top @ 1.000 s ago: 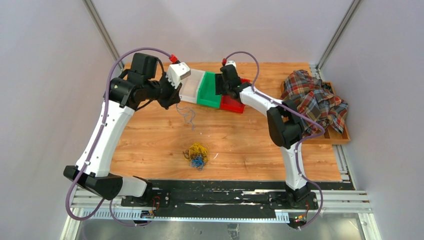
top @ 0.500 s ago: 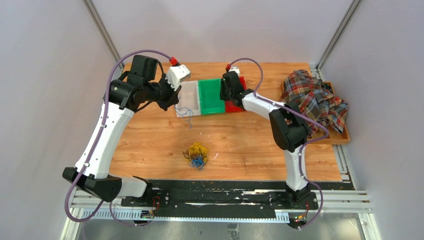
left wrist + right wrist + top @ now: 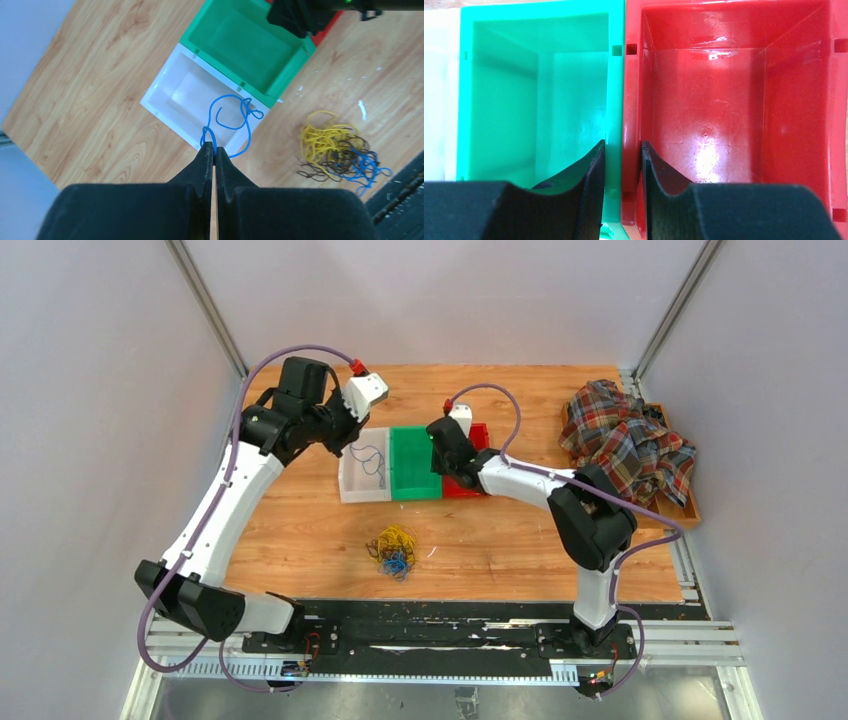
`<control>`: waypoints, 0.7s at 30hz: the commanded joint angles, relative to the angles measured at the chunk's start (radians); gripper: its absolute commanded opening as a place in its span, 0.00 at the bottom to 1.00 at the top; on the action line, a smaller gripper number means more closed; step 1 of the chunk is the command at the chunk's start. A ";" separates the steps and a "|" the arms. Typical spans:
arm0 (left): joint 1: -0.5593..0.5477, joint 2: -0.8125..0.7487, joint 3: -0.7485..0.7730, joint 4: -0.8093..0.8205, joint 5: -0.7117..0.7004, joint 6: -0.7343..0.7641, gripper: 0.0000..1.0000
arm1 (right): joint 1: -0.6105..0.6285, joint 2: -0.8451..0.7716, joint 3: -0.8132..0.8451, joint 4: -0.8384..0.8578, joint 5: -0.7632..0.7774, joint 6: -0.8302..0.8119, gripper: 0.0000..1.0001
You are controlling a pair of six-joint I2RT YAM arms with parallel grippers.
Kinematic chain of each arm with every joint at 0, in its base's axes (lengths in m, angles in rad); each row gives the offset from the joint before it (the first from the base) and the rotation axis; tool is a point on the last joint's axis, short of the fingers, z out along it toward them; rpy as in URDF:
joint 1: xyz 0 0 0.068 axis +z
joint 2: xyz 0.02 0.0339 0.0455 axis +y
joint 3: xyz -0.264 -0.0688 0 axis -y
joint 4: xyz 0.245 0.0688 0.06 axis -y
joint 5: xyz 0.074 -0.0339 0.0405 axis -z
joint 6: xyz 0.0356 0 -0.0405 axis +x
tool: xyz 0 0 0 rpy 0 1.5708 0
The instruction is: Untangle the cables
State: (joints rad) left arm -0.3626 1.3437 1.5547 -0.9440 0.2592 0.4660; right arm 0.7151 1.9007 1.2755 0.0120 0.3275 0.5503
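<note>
The left pincer (image 3: pixel 214 150) is pressed fully together, nipping one thin blue cable (image 3: pixel 231 106) right at its tips. From the tips the cable curls away in a couple of loose loops with a small knotted kink at the far end. It lies over the white bin (image 3: pixel 172 92) just beyond the pincer; I can't tell whether it touches the bin floor.

Off to that pincer's right and nearer the arm bases, well apart from both pincers, the other cables (image 3: pixel 336 150) sit on the counter (image 3: pixel 100 75) in a small heap. It is mostly yellow coils, with dark strands and blue loops tangled through the near side.

Beyond the white bin and touching it is the green bin (image 3: pixel 245 45). The right pincer (image 3: pixel 622 150) stands narrowly apart, one finger inside the green bin and the other inside the red bin (image 3: pixel 734 100). It clamps the two touching walls between them. No cable lies by this pincer.
</note>
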 commanded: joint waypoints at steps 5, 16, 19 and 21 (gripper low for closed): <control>-0.003 0.000 -0.139 0.281 -0.166 0.091 0.00 | 0.029 -0.024 -0.036 -0.070 0.099 0.148 0.26; -0.004 0.116 -0.355 0.531 -0.233 0.118 0.00 | 0.028 -0.125 -0.071 -0.076 0.074 0.170 0.66; -0.002 0.171 -0.363 0.554 -0.231 0.112 0.00 | 0.029 -0.200 -0.119 -0.060 0.067 0.140 0.68; -0.002 0.202 -0.372 0.574 -0.216 0.100 0.00 | 0.030 -0.258 -0.160 -0.040 0.060 0.125 0.69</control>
State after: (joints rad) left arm -0.3626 1.5028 1.1942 -0.4782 0.0437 0.5690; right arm 0.7406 1.7531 1.1713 -0.0479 0.3855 0.7010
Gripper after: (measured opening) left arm 0.017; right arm 0.681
